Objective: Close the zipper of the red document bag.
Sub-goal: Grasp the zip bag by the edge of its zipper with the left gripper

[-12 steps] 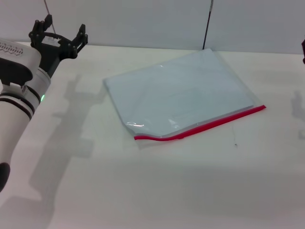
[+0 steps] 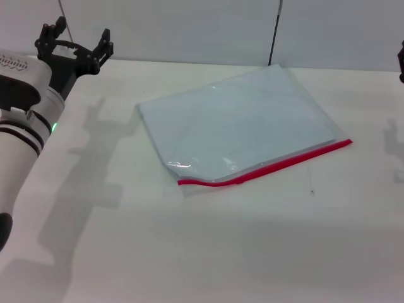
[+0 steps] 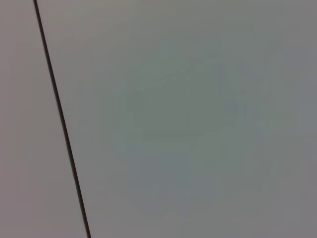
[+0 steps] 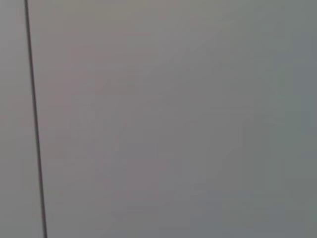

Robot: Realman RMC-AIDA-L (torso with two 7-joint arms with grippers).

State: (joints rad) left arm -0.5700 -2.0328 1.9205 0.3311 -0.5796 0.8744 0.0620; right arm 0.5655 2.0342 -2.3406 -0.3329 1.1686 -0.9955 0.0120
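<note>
The red document bag, a flat translucent pale blue pouch, lies at an angle on the white table in the head view. Its zipper, a thin red strip, runs along the near edge from the lower left corner to the right corner, with a small kink near its left end. My left gripper hangs open in the air at the far left back, well away from the bag and holding nothing. Only a dark sliver of my right gripper shows at the right edge. Both wrist views show just a grey wall.
The white table spreads wide around the bag. A grey wall stands behind it, with a dark vertical seam behind the bag's far corner. A dark line crosses the wall in the wrist views.
My left gripper has shifted slightly to the left. The bag has not moved.
</note>
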